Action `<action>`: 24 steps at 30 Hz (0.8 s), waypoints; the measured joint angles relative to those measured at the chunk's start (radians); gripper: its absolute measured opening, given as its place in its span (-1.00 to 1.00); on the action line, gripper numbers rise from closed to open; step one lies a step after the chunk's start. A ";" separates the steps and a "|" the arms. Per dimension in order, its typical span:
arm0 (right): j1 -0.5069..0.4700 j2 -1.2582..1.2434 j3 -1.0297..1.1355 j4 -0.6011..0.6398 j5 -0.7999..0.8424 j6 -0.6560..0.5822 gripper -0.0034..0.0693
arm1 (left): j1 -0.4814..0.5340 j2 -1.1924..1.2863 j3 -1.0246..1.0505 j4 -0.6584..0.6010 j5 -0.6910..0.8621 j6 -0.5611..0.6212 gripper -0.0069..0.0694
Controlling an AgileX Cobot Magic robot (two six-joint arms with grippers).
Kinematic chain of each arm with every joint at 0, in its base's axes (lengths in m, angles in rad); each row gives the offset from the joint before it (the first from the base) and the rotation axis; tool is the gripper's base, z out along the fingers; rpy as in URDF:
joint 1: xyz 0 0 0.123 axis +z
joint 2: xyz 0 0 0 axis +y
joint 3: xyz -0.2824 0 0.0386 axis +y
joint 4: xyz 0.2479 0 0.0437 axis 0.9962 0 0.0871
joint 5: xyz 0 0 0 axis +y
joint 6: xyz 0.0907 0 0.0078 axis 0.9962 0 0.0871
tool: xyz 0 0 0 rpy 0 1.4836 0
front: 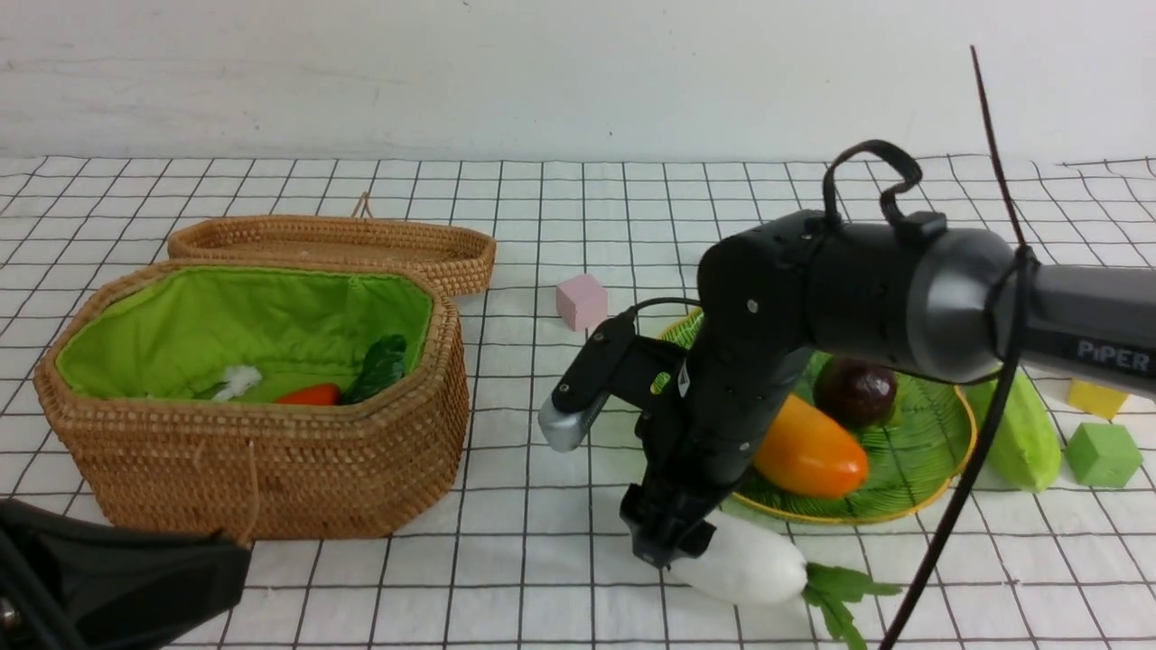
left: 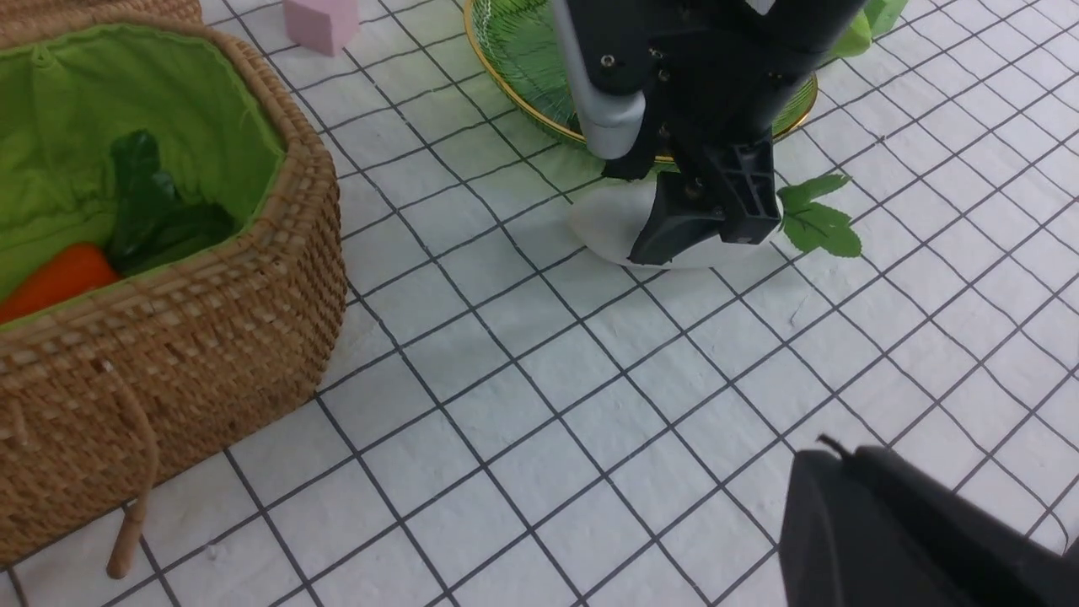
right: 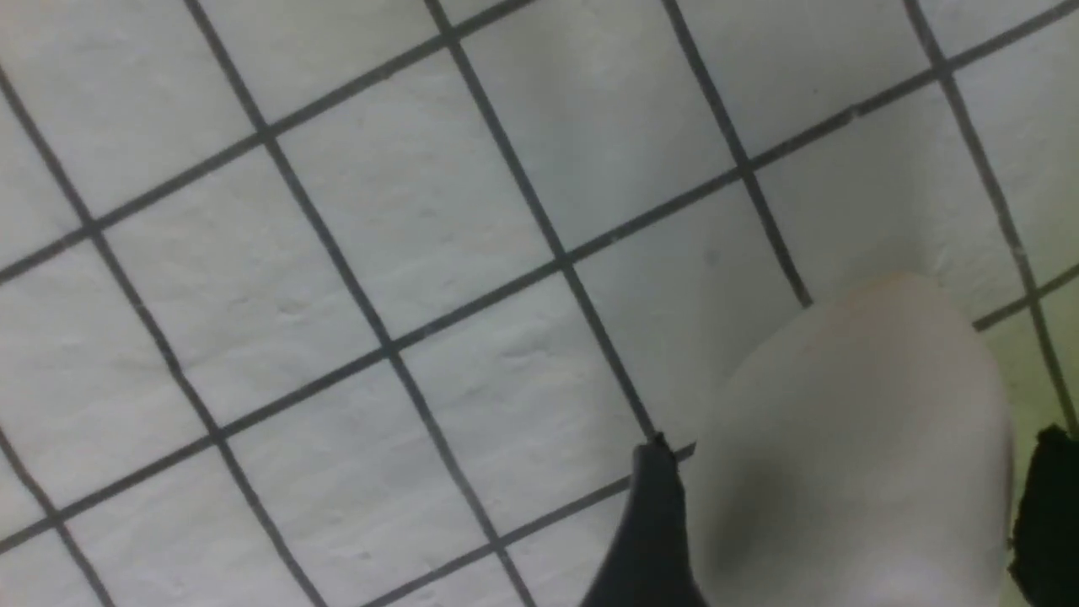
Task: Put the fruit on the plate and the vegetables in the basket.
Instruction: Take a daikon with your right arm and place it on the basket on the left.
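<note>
Roughly halfway: carrot [front: 309,394] in basket [front: 271,469], mango [front: 808,449] and mangosteen [front: 856,391] on plate [front: 930,451], right gripper [front: 666,542] spread open over the radish [front: 750,564], cucumber [front: 1025,438] waiting.

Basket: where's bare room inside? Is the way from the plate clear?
The basket's left end and far side show bare lining; white tuft, carrot and leaves crowd the near middle and right. The cloth between basket and plate is bare up to the pink cube.

Shows pink cube [front: 582,301] centrally, yellow cube [front: 1095,398] beside green cube [front: 1102,454] far right, woven lid [front: 334,244] back left, all on checked cloth [front: 524,578].
</note>
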 joint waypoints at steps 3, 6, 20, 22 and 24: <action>0.000 0.025 -0.003 -0.005 -0.005 0.000 0.62 | 0.000 0.000 0.000 0.000 0.002 0.000 -0.85; 0.000 0.045 -0.003 0.003 -0.007 0.000 0.62 | 0.000 0.000 0.000 0.000 0.002 0.000 -0.85; 0.002 0.084 -0.027 0.022 0.075 0.010 0.50 | 0.000 -0.001 0.000 0.130 0.051 -0.093 -0.85; 0.005 0.080 -0.046 0.031 0.113 0.022 0.50 | 0.000 -0.002 0.000 0.180 0.072 -0.145 -0.85; 0.030 0.042 -0.125 0.069 0.190 0.053 0.50 | 0.000 -0.011 0.000 0.303 0.119 -0.265 -0.85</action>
